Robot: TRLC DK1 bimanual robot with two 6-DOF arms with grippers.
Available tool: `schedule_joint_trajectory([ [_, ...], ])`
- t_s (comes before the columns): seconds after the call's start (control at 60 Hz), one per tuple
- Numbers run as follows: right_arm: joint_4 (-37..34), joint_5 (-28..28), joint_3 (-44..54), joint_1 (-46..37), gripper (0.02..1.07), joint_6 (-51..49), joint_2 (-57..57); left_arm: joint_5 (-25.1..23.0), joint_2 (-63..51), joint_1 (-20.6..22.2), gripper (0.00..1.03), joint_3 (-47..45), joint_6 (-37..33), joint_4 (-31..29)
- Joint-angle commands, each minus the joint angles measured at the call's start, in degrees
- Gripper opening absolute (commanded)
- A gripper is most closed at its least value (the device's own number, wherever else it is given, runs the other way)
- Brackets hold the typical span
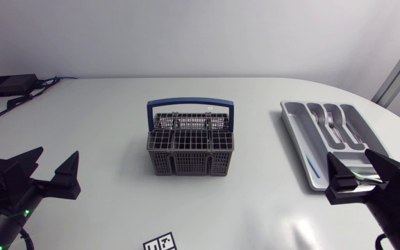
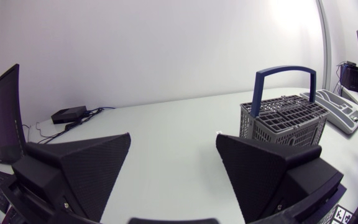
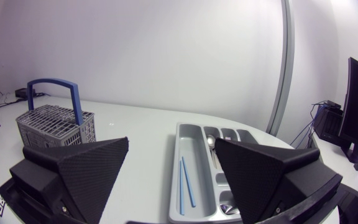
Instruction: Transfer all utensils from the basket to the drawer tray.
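The grey wire basket [image 1: 190,147] with a blue handle [image 1: 190,103] stands at the table's middle; no utensil shows above its grid. At the right lies the grey drawer tray [image 1: 298,136], holding forks [image 1: 335,121] and two thin blue sticks [image 1: 313,167]. My left gripper [image 1: 49,163] rests open near the front left, well apart from the basket [image 2: 284,121]. Near the tray's front end my right gripper [image 1: 358,167] stands open and empty. Ahead of the right gripper [image 3: 173,174], the tray [image 3: 194,134] shows the blue sticks [image 3: 185,180] and a spoon [image 3: 211,143].
A black box with cables [image 1: 9,85] sits at the far left corner. A printed marker tag [image 1: 160,243] lies at the front edge. The left gripper [image 2: 173,168] faces bare white table between it and the basket.
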State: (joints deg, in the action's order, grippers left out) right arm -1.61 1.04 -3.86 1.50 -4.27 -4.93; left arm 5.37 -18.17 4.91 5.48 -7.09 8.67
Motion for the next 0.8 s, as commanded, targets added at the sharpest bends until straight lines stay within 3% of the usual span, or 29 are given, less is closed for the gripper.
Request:
schedule_joint_trajectory([
  [0.0,1.1,-0.7,2.6,-0.9,1.02,3.1,2.6,-1.0,2.6,-0.9,0.96,-2.1,1.8,-1.2],
  [0.5,1.6,-1.0,3.9,-1.5,1.02,4.3,4.9,-5.4,18.1,-4.9,0.96,-5.5,7.1,-8.6],
  [0.783,1.6,-1.0,3.9,-1.5,1.02,4.3,4.9,-5.4,18.2,-4.9,0.96,-5.5,7.1,-8.7],
])
